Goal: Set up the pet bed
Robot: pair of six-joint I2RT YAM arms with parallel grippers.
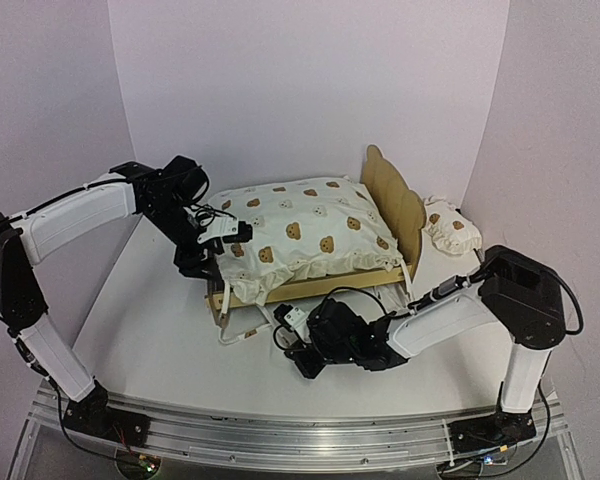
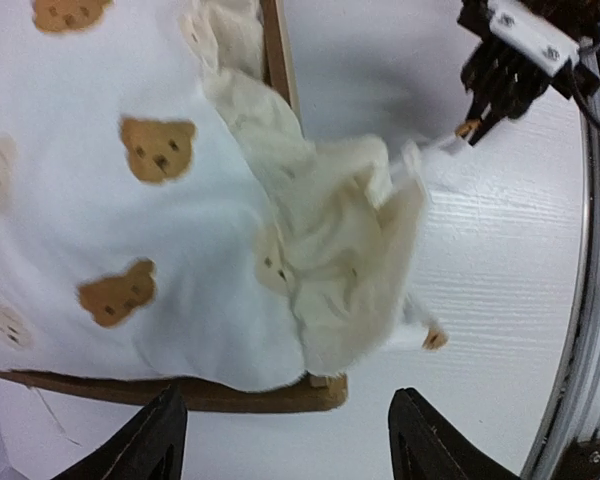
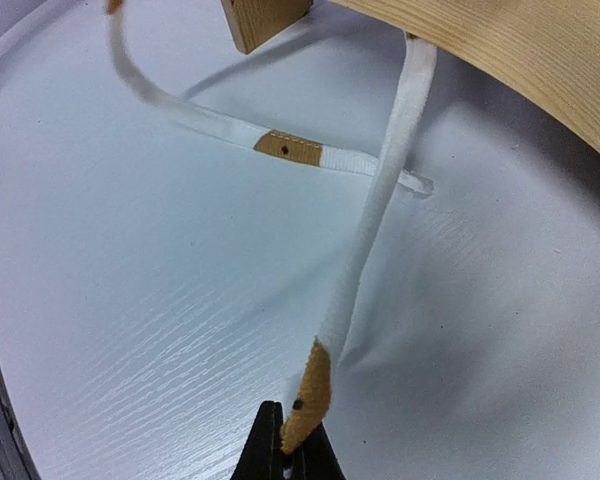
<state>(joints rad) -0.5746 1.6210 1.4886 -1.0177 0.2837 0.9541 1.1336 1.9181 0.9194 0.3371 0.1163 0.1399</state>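
**Overhead view:** We found the pet bed (image 1: 325, 287) at the middle of the table (image 1: 150, 320), towards its back edge, with the headboard to the right. The cushion (image 1: 300, 225) lay on it, and the pillow (image 1: 452, 230) sat beyond the headboard near the right edge. The left claw (image 1: 223, 243) stood at the bed's left end. The right claw (image 1: 285, 330) was low before its front rail.

**Left wrist view:** The left claw (image 2: 290, 450) was released, its fingers (image 2: 150, 445) wide and grasping nothing, just short of the frame's corner.

**Right wrist view:** The right claw (image 3: 285, 455) was clenched on the tan tip of a tie string (image 3: 380, 220) that ran up towards the frame.

**Handling:** We judged the wooden frame stiff and light, and likely to slide on the smooth top. A rail or the headboard edge would offer the firmest hold.
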